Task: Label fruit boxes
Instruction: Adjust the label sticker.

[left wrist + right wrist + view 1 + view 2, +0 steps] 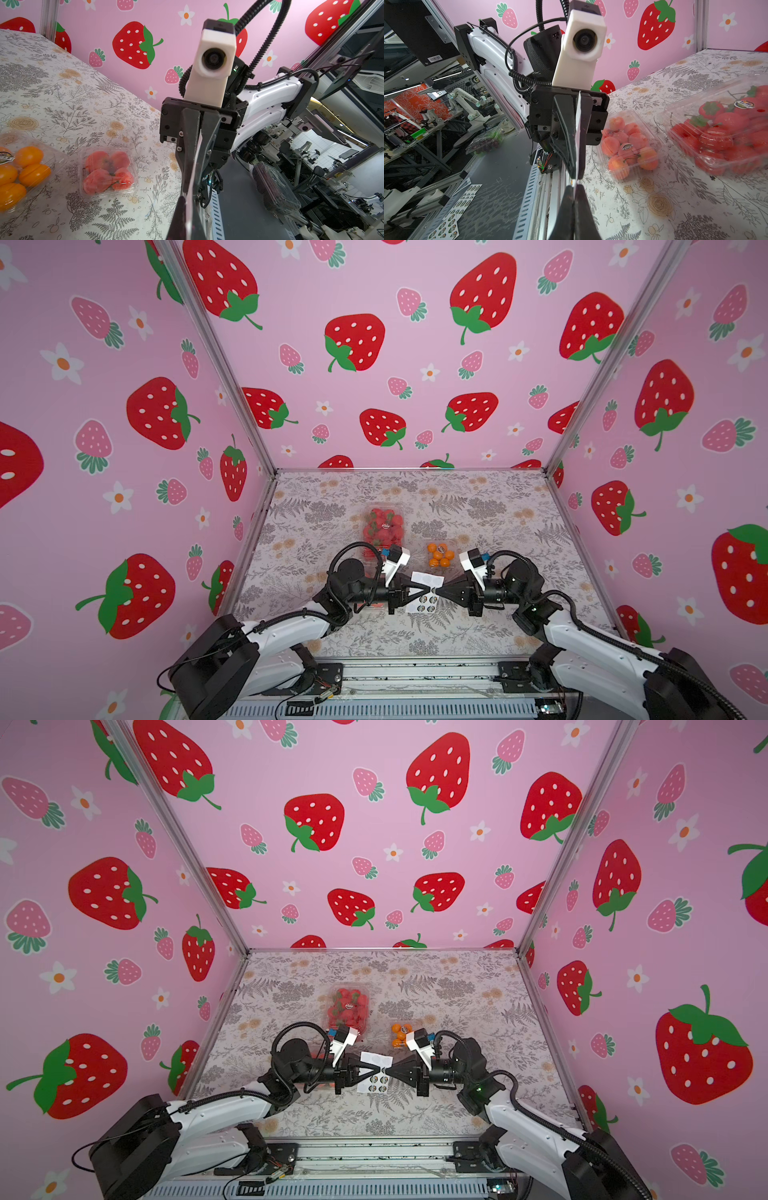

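While both arms hold one sticker sheet (pixel 428 578) above the front-middle of the table (pixel 498 506), we see the main risk right there. The left gripper (pixel 427 592) is clamped on the sheet body and the right gripper (pixel 439 593) is pinched shut on the sheet's right edge, tips almost nose to nose. We can't tell whether the right pinch has only a sticker lip or the backing too. If it has backing, pulling apart tears the sheet or yanks it out of the left grip instead of peeling. A peeled sticker could also curl onto a finger pad and refuse to let go. Boxes: strawberry box (pixel 384 526) mid-table, slightly left; orange box (pixel 440 556) just right of it; large peach box (pixel 629 145) nearer the front edge, mostly under the left arm. The small peach box (pixel 108 172) sits beside the orange box and doesn't show in the top views, so it's likely under the right arm. The first three carry a round label on the lid; we see none on the small peach box, so we judge it's next. It looks light with a flexible lid: an off-centre press may shove or tip it, and the right arm coming down could clip it.
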Action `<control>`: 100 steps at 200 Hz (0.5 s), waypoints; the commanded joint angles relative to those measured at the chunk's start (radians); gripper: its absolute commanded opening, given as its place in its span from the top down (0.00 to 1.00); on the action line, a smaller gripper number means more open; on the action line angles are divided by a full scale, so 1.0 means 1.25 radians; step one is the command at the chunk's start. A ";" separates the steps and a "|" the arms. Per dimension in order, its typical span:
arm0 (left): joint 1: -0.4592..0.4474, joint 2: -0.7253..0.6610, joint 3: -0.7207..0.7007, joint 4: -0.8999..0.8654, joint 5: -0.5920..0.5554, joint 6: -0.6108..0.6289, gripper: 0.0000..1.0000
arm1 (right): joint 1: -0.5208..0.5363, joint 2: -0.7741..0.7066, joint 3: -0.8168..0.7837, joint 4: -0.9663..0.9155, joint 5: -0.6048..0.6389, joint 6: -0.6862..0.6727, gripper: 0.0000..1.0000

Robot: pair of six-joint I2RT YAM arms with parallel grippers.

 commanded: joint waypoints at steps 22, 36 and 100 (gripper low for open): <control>0.003 0.017 0.011 0.035 -0.003 0.010 1.00 | 0.002 0.052 0.012 0.073 -0.045 0.018 1.00; 0.002 0.021 0.011 0.040 -0.002 0.009 1.00 | 0.003 0.055 0.015 0.075 -0.048 0.018 1.00; 0.002 0.021 0.004 0.060 0.009 0.010 0.86 | 0.003 0.002 0.005 0.044 -0.026 0.012 1.00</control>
